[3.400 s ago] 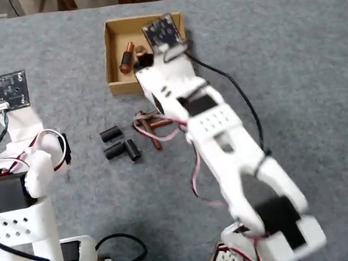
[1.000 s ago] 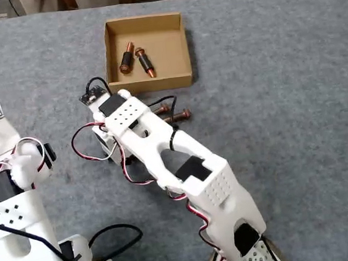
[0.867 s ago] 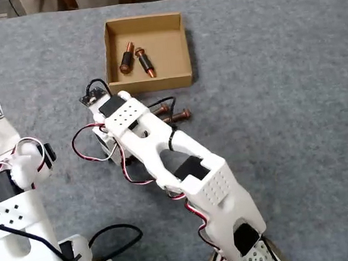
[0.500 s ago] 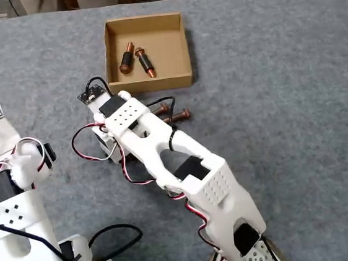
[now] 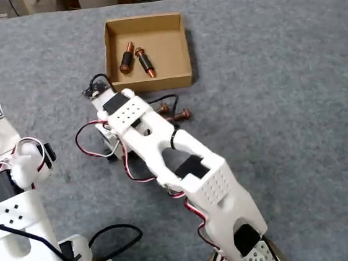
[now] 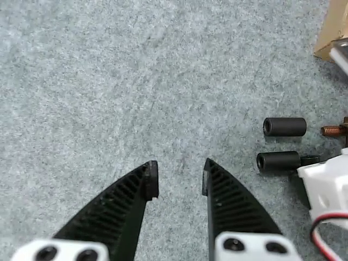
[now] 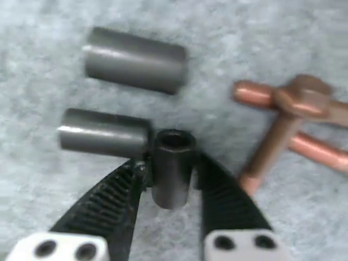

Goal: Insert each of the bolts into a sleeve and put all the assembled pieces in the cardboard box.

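While pinched between right claw (image 7: 171, 169) jaws, open end toward camera, black sleeve (image 7: 174, 147) sits just beside two lying sleeves (image 7: 136, 60); copper bolts (image 7: 288, 122) near. Cardboard box (image 5: 150, 82) holds two assembled pieces (image 5: 126, 58). Left claw (image 6: 179, 175) partly open, holding nothing, over grey tabletop (image 6: 109, 70).

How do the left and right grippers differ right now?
The left gripper is open and empty; the right gripper is closed on a black sleeve. The left gripper hangs over bare carpet, the right gripper among loose sleeves and bolts. Both point downward.
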